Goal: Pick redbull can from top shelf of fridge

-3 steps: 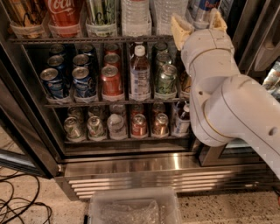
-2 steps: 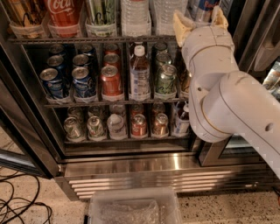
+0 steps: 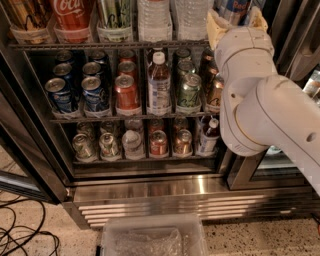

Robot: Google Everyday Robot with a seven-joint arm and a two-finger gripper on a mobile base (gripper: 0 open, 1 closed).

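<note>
The redbull can (image 3: 234, 7), silver and blue with a red mark, stands at the right end of the top shelf (image 3: 100, 45) of the fridge (image 3: 165, 196); its top is cut off by the picture's edge. My gripper (image 3: 236, 21) is at the can, one cream finger (image 3: 215, 27) to its left and the other to its right, jaws apart around its lower part. The white arm reaches up from the lower right and hides the shelf's right end.
A red Coca-Cola can (image 3: 75, 15), a green can and water bottles (image 3: 155, 17) share the top shelf. Lower racks hold short cans and a bottle (image 3: 159, 82). A clear plastic bin (image 3: 155, 240) and cables (image 3: 20, 235) lie on the floor. The open door's frame (image 3: 22, 150) stands at the left.
The gripper has shifted slightly right, closer around the redbull can. The cans and bottles have not moved.
</note>
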